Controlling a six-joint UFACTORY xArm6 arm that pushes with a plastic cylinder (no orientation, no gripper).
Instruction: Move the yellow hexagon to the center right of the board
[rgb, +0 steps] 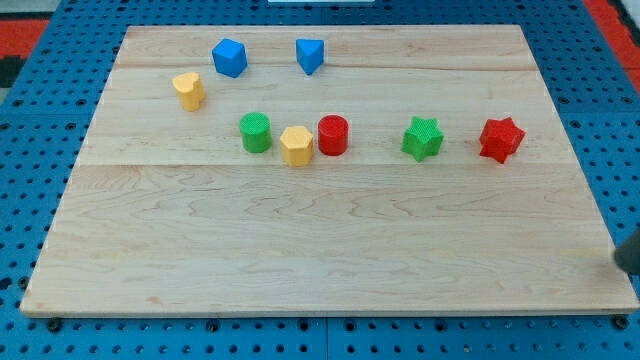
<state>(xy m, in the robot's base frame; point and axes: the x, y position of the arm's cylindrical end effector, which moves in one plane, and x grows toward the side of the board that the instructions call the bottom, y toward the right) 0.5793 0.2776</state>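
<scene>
The yellow hexagon (296, 145) sits a little left of the board's middle, wedged in a short row; the green cylinder (255, 132) stands just beside it at nine o'clock and the red cylinder (333, 134) just beside it at three o'clock, both looking close enough to touch it, though I cannot tell for sure.

My tip does not show for certain; only a dark blurred shape (628, 250) intrudes at the view's right edge, off the wooden board (320, 260), and whether it is the rod I cannot say. There is no gripper on this arm, so nothing is clasped or released; the work is all pushing.

In my judgement the hexagon is a light, rigid plastic piece that will slide readily on smooth wood and may spin if struck off-centre; the place to bear on it is its nine-o'clock face, square on. The red cylinder lies directly in the three-o'clock path, with the green star (422, 138) and red star (501, 139) farther along it, so a straight shove would likely carry them too; a detour toward the view's bottom seems wiser.

Counting: two yellow blocks, the hexagon and a yellow heart (188, 90) at ten o'clock; two blue, a blue cube (229, 57) and a blue wedge-like block (310, 54); two green; two red; eight in all.
</scene>
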